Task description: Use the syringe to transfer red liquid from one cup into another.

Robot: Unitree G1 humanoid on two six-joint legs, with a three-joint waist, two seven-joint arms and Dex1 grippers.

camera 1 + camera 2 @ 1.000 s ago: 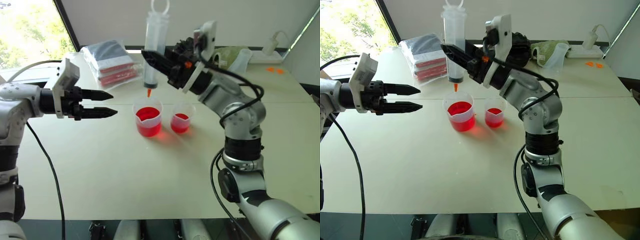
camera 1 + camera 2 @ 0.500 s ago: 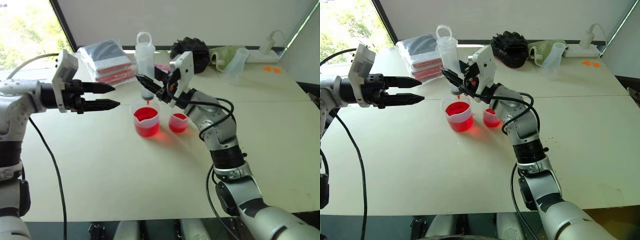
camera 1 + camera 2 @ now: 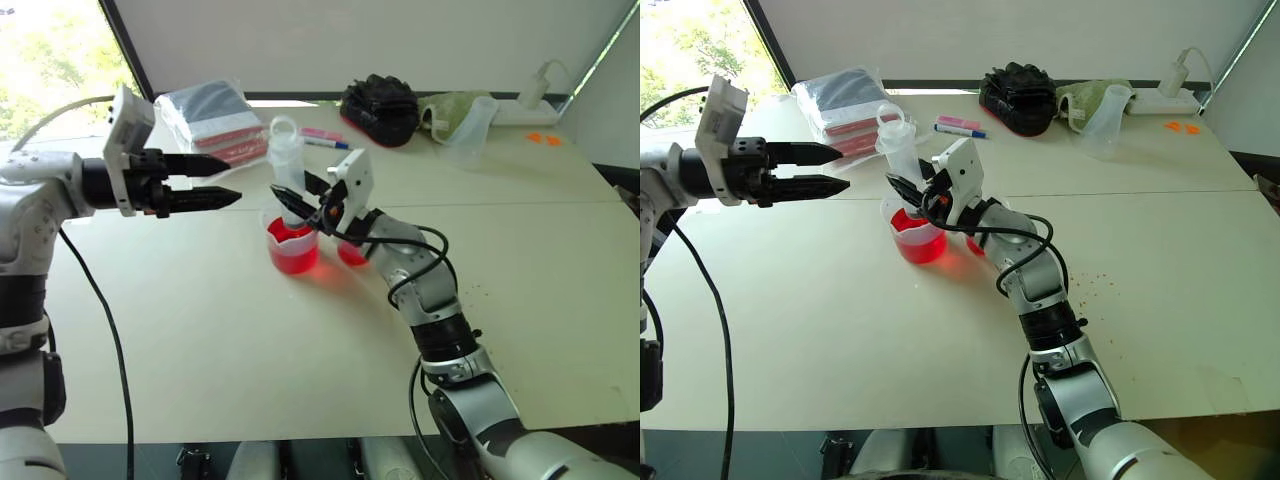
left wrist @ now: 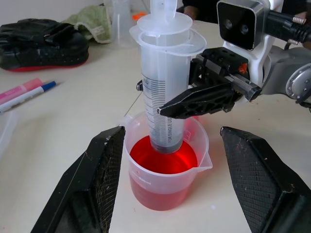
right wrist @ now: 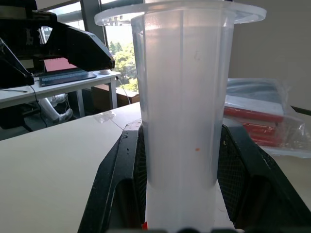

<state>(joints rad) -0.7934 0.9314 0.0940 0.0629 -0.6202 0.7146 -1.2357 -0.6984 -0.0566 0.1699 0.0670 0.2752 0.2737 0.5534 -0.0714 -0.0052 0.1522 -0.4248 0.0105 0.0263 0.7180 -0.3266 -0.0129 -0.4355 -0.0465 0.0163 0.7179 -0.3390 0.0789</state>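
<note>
The syringe (image 4: 165, 92), a thick clear barrel, stands nearly upright with its lower end dipped into the larger spouted beaker (image 3: 292, 250). The beaker holds red liquid (image 4: 164, 160), which hides the nozzle tip. My right gripper (image 3: 290, 200) is shut on the syringe's barrel just above the beaker's rim. The smaller cup (image 3: 973, 243), also with red liquid in it, stands right of the beaker and is mostly hidden behind my right arm. My left gripper (image 3: 232, 178) hovers open to the left of the syringe, pointing at it, with nothing between its fingers.
A stack of bagged red and dark packs (image 3: 210, 118) lies at the back left. Marker pens (image 3: 322, 137), a black bundle (image 3: 378, 100), a green cloth and a frosted jug (image 3: 475, 118) sit along the far side. A power strip (image 3: 540, 92) lies at the back right.
My right arm has lowered the syringe from well above the beaker until its lower end sits in the red liquid. The left gripper has stayed about where it was, still open.
</note>
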